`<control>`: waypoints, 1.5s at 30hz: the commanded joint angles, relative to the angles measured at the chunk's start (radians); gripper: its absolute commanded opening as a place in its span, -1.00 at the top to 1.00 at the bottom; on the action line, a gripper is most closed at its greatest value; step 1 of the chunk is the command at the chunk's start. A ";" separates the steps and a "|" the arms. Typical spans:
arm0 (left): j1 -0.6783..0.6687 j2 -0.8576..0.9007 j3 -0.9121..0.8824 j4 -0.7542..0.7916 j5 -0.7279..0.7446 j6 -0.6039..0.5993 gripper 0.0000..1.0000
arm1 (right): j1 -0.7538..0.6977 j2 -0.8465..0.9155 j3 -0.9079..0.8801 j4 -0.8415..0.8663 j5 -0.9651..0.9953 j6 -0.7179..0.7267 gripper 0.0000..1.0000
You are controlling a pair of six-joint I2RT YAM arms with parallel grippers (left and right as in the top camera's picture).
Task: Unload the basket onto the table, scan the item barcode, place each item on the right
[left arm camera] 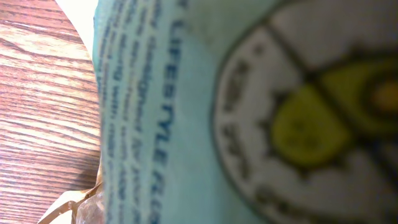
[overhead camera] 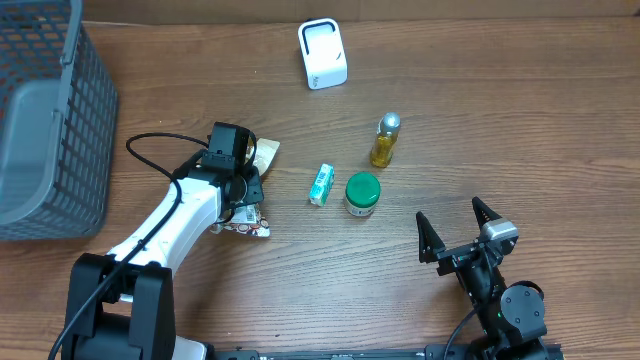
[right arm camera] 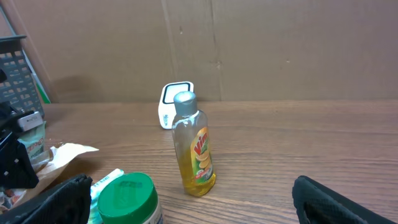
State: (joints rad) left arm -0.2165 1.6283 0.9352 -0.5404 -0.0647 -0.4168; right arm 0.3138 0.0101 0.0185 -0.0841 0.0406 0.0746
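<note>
Teal printed packet (left arm camera: 186, 112) fills the left wrist view. At centre-left of the overhead view, the left gripper (overhead camera: 240, 198) is clamped on it, its white arm reaching up from the lower left. At lower right, the right gripper (overhead camera: 448, 212) gapes wide, holding nothing.

1 ea bottle (overhead camera: 386, 140), jar (overhead camera: 362, 194), box (overhead camera: 321, 184), scanner (overhead camera: 322, 54), basket (overhead camera: 85, 130), maybe 2 pkts (overhead camera: 248, 228)

White left arm (overhead camera: 170, 225) with black joints and cable (overhead camera: 150, 137); right arm (overhead camera: 495, 290) black.
</note>
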 commanded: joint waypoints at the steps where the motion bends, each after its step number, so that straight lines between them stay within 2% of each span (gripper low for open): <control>1: -0.008 0.003 -0.014 0.006 -0.014 -0.009 0.44 | -0.006 -0.007 -0.010 0.003 -0.002 -0.004 -1.00; 5: -0.008 0.005 -0.014 0.015 -0.018 0.031 0.44 | -0.006 -0.007 -0.010 0.003 -0.002 -0.004 -1.00; 12: -0.008 0.011 -0.014 0.023 -0.047 0.032 0.43 | -0.006 -0.007 -0.010 0.003 -0.002 -0.004 -1.00; 16: -0.008 0.050 -0.014 0.029 -0.040 0.032 0.35 | -0.006 -0.007 -0.010 0.003 -0.002 -0.004 -1.00; 19: -0.007 0.067 -0.014 0.030 -0.039 0.032 0.01 | -0.006 -0.007 -0.010 0.003 -0.002 -0.004 -1.00; 20: -0.007 0.068 -0.014 0.030 -0.039 0.035 -0.18 | -0.006 -0.007 -0.010 0.003 -0.002 -0.004 -1.00; 21: -0.007 0.066 -0.013 0.030 -0.039 0.039 -0.24 | -0.006 -0.007 -0.010 0.003 -0.002 -0.004 -1.00; 26: -0.007 0.064 0.038 0.002 -0.039 0.066 -0.85 | -0.006 -0.007 -0.010 0.003 -0.002 -0.004 -1.00; 28: -0.007 0.064 0.070 -0.032 -0.039 0.067 -1.00 | -0.006 -0.007 -0.010 0.003 -0.002 -0.004 -1.00; 32: -0.006 0.064 0.164 -0.115 -0.011 0.091 -1.00 | -0.006 -0.007 -0.010 0.003 -0.002 -0.004 -1.00; 35: -0.006 0.064 0.231 -0.166 0.069 0.171 -0.99 | -0.006 -0.007 -0.010 0.003 -0.002 -0.004 -1.00; 41: -0.006 0.064 0.399 -0.317 0.077 0.178 -1.00 | -0.006 -0.007 -0.010 0.003 -0.002 -0.004 -1.00; 45: -0.006 0.064 0.476 -0.355 0.076 0.178 -1.00 | -0.006 -0.007 -0.010 0.003 -0.002 -0.004 -1.00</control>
State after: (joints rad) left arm -0.2165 1.6909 1.3418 -0.8795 -0.0071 -0.2611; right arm 0.3138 0.0101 0.0185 -0.0830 0.0406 0.0742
